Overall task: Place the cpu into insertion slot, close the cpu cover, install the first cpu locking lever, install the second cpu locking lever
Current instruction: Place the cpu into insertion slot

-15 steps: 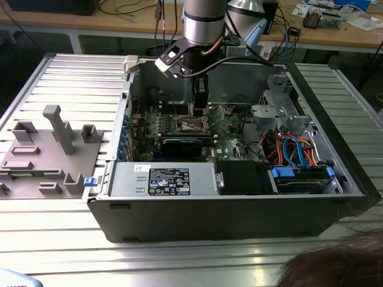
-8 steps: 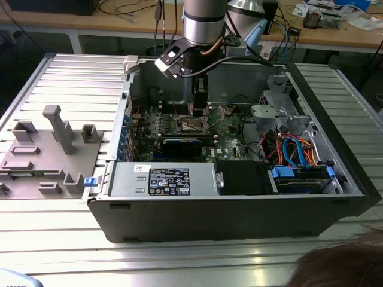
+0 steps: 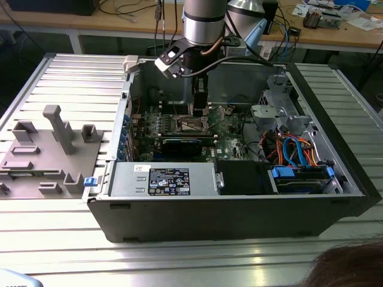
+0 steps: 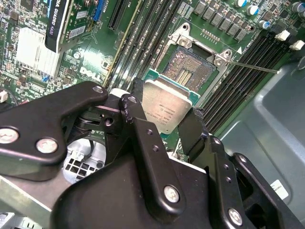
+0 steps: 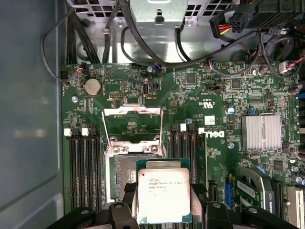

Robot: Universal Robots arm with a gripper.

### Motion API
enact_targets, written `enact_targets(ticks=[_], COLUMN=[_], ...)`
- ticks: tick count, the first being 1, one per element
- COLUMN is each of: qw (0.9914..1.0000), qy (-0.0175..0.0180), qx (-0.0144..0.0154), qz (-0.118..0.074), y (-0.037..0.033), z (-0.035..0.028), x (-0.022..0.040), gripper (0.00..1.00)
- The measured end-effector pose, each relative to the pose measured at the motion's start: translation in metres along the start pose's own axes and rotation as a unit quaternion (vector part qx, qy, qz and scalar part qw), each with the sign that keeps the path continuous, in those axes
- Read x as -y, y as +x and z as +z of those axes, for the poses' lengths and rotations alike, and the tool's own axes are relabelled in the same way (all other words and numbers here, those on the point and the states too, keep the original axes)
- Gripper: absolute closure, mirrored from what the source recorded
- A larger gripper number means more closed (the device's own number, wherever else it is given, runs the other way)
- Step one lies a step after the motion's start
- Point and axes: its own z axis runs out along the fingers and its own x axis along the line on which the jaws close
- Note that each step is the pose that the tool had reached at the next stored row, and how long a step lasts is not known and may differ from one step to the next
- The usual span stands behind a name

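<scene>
Ribbed aluminium table, open black computer case lying on it, grey plastic fixture block just beside the case, at the exterior view's left

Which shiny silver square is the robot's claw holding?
The flat smooth chip, pinched in the gripper. The ribbed silver block sits on the green board, and the windowed metal frame lies flipped open.

Silver arm, black screw-studded end effector
</scene>
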Motion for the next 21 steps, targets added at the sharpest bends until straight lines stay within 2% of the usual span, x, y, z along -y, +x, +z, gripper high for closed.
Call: enact_targets(ticks=[21], qw=[0.99993], qy=[0.0004], qx=[0.0033], qz=[0.012], y=[0.0000], z=[0.0005], x=[0.0000], gripper=[0.46])
